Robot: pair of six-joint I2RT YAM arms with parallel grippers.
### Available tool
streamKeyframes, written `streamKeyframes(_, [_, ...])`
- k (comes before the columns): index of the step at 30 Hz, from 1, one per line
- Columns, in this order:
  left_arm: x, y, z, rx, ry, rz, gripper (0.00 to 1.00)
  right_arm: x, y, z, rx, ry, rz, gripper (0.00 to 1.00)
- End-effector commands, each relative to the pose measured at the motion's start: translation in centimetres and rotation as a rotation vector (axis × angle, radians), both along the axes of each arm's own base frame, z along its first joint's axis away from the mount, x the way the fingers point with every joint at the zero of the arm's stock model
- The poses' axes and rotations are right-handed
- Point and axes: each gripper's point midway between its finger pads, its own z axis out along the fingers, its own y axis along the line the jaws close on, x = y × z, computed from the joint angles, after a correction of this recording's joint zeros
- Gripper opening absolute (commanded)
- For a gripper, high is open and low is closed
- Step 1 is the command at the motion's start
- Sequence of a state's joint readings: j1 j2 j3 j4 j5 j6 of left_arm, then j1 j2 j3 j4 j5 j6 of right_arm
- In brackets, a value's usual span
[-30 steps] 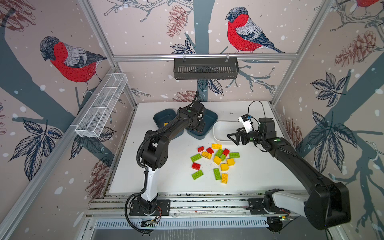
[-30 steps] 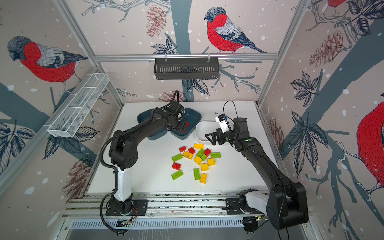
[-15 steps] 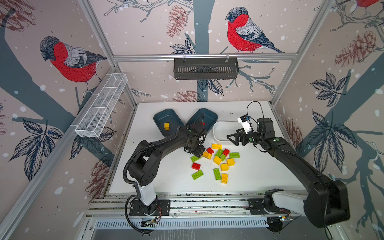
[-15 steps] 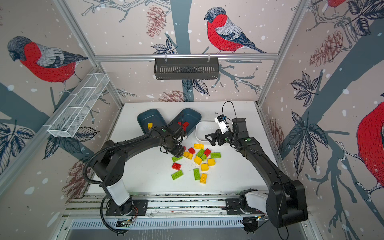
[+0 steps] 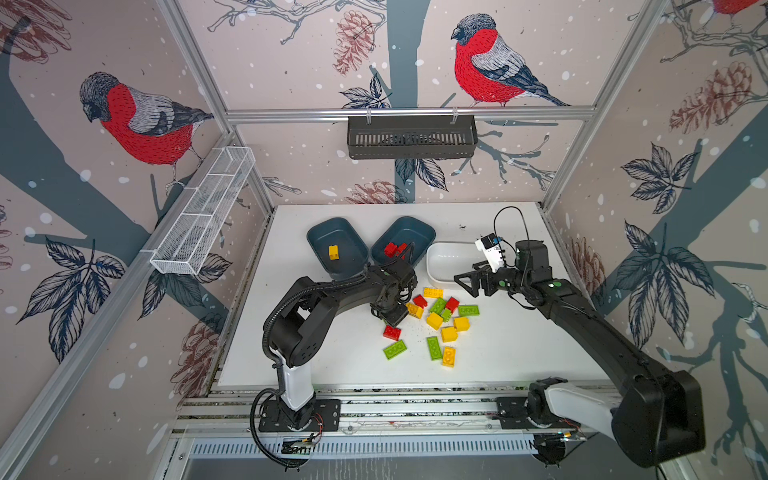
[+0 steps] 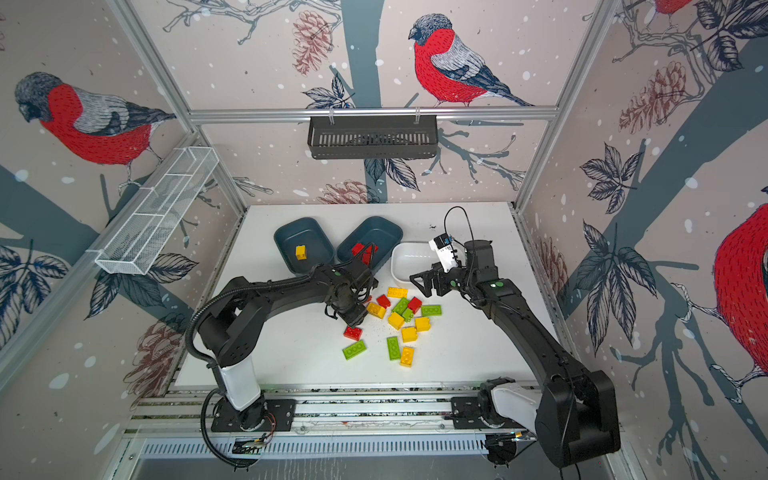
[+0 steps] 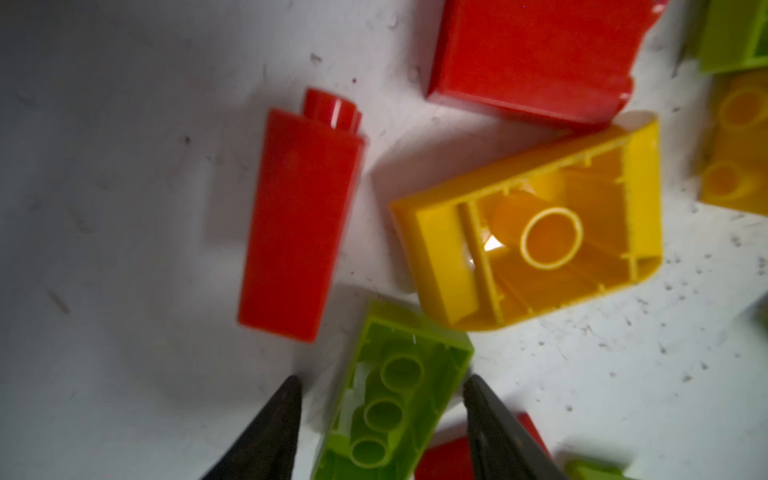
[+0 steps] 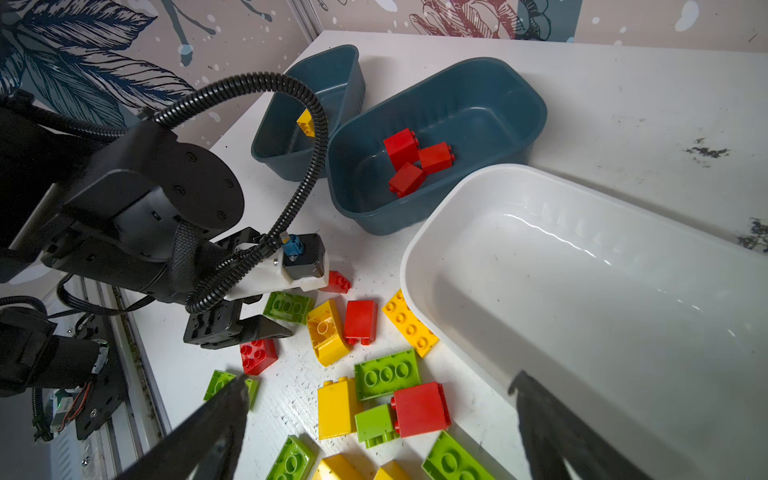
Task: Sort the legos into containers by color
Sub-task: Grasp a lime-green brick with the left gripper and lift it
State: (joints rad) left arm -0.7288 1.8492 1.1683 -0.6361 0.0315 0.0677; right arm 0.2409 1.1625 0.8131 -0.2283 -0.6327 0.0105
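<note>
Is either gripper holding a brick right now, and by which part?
Nothing held. The left gripper straddles an upturned lime green brick across its long sides, jaws not closed on it. The right gripper is open and empty.

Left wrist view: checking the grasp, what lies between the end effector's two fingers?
A lime green brick, hollow side up, in the left wrist view.

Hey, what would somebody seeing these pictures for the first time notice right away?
The bright heap of red, yellow and lime legos in the middle of the white table, with the left gripper lowered at its edge, jaws open astride a lime brick. Behind it stand a teal tub holding one yellow brick, a second teal tub with three red bricks, and a bare white tub.
</note>
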Motion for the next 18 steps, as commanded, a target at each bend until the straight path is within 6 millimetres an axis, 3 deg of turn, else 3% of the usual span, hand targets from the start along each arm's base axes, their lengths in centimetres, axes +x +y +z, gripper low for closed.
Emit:
streamKeyframes(1, [0.2,0.5,-0.5,0.034,-0.017,-0.034,0.56,-0.2,-0.3,-0.1,-0.013,-0.004,-0.006,1.0])
streamKeyframes(7, [0.3,0.5,-0.2,0.033,-0.029,-0.035,0.28,-0.4,-0.7,0.0,-0.018,-0.002,-0.014,0.99])
streamKeyframes(13, [1.8,0.1,3.1,0.004,-0.039,0.005,0.27,-0.4,-0.9,0.1,-0.02,-0.007,-0.023,1.0])
streamKeyframes(18, [4.2,-2.2,8.3,-0.109,-0.064,0.034,0.28,0.0,-1.3,0.7,-0.018,-0.024,-0.04,0.99])
